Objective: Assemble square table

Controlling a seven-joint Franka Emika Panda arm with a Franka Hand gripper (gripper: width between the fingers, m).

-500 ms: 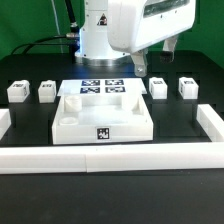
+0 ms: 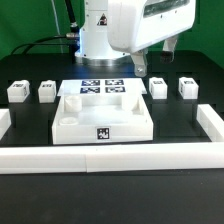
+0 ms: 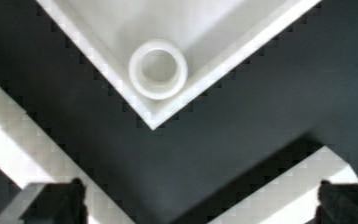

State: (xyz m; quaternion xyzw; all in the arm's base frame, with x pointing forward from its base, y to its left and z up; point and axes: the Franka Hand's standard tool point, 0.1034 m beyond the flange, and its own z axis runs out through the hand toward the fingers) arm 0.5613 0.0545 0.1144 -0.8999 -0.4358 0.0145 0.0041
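Note:
The white square slab (image 2: 72, 130) with a raised rim and a black-white tag (image 2: 102, 132) on its front wall lies in the middle of the black table. Two leg blocks (image 2: 15, 92) (image 2: 46, 91) stand at the exterior view's left and two (image 2: 158, 87) (image 2: 187, 86) at its right. My gripper (image 2: 155, 56) hangs high above the table at the back right, open and empty. In the wrist view one slab corner (image 3: 211, 40) with a round socket (image 3: 158, 65) shows, well away from my gripper (image 3: 197, 207); its dark fingertips (image 3: 51, 205) stand wide apart.
The marker board (image 2: 103, 87) lies behind the slab. Long white border bars run along the front (image 2: 110, 157), the left (image 2: 5, 120) and the right (image 2: 212, 125); two bars show in the wrist view (image 3: 7, 130) (image 3: 309, 180). The robot's base (image 2: 95, 35) stands at the back.

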